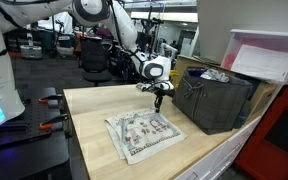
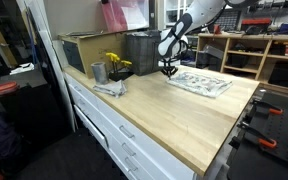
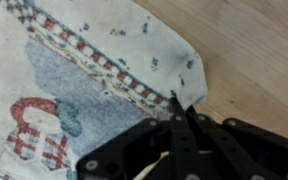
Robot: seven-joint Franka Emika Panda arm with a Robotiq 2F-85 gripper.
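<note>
Wrist view: gripper (image 3: 174, 104) tight on cloth (image 3: 84, 80)

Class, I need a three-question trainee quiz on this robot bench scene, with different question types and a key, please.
1. True or false: in the wrist view, the black gripper is shut on the edge of the white printed cloth with the red-checked border.
2. What stands on the light wooden table near that cloth? A: a dark grey open bin. B: a red kettle. C: a glass bowl.
3. Fill the gap: in an exterior view, the flowers in the small black pot are ____ in colour.
Key: 1 true; 2 A; 3 yellow.
</note>
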